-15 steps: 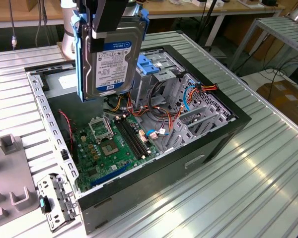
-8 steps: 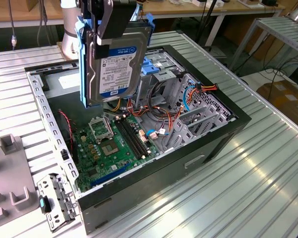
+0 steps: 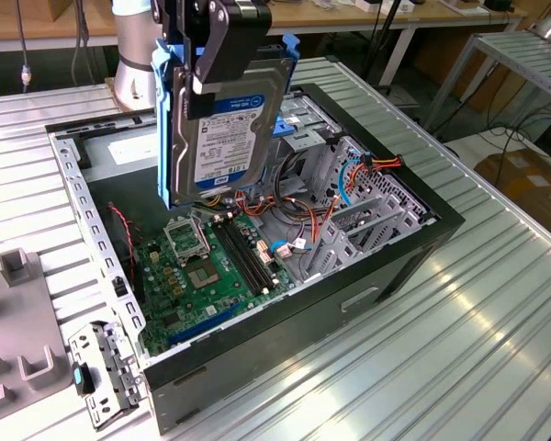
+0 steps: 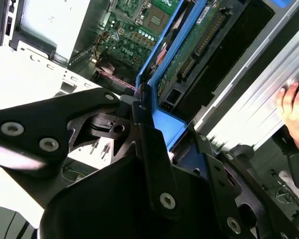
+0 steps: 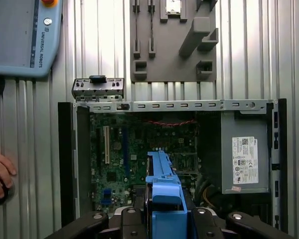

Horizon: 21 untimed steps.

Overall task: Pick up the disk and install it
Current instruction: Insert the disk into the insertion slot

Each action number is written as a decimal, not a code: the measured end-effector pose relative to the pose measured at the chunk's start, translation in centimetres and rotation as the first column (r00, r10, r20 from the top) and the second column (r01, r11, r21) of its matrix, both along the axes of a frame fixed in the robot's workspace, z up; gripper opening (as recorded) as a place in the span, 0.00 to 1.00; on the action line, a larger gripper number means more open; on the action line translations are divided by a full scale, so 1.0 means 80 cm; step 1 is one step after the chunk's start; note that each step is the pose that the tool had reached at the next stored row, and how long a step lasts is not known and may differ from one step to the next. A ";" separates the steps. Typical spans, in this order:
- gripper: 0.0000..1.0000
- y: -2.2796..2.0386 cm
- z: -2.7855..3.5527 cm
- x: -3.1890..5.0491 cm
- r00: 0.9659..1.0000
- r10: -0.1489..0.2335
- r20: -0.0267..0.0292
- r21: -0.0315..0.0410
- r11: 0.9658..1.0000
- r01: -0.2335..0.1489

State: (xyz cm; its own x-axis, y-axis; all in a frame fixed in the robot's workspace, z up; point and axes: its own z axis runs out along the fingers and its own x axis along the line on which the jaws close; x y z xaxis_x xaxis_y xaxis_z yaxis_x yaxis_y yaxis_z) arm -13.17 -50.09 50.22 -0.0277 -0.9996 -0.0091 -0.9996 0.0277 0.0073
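Gripper clamped on the disk, held upright on edge above the open computer case, over the motherboard.

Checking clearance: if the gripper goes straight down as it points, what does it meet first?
Probably the motherboard, with the held disk touching it before the gripper does; depth is unclear.

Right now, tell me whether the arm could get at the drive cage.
Probably yes: the case lies open, and the pincer, shut on the disk, hangs over it with nothing seen between it and the drive cage.
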 end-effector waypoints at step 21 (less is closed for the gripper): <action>0.37 -0.0375 -0.0011 0.030 1.000 -0.001 -0.001 -0.006 1.000 0.001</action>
